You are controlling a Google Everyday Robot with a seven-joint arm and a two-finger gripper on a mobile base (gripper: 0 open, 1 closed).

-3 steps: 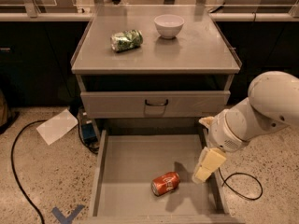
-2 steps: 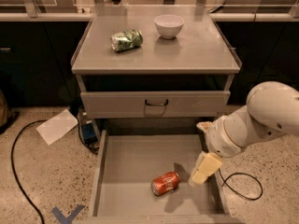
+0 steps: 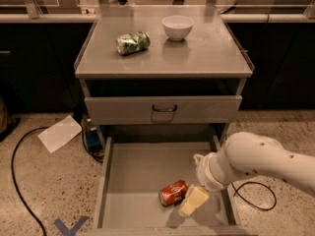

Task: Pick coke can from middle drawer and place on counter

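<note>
The coke can (image 3: 173, 192), red-orange with white script, lies on its side on the floor of the open middle drawer (image 3: 140, 173), near the middle of the drawer's width, toward the front. My gripper (image 3: 193, 201) hangs low in the drawer, its cream-coloured fingers right beside the can on its right side and touching or nearly touching it. The white arm reaches in from the right edge. The counter (image 3: 197, 53) is the grey top of the cabinet above.
A green-and-white patterned can (image 3: 133, 42) lies on the counter at the left and a white bowl (image 3: 177, 27) stands behind it at the centre. A shut drawer front with a dark handle (image 3: 164, 108) sits above. Paper (image 3: 59, 133) and cables lie on the floor.
My arm has moved left and down into the drawer, bringing the gripper from beside the drawer's right wall to right next to the can. The can has not moved.
</note>
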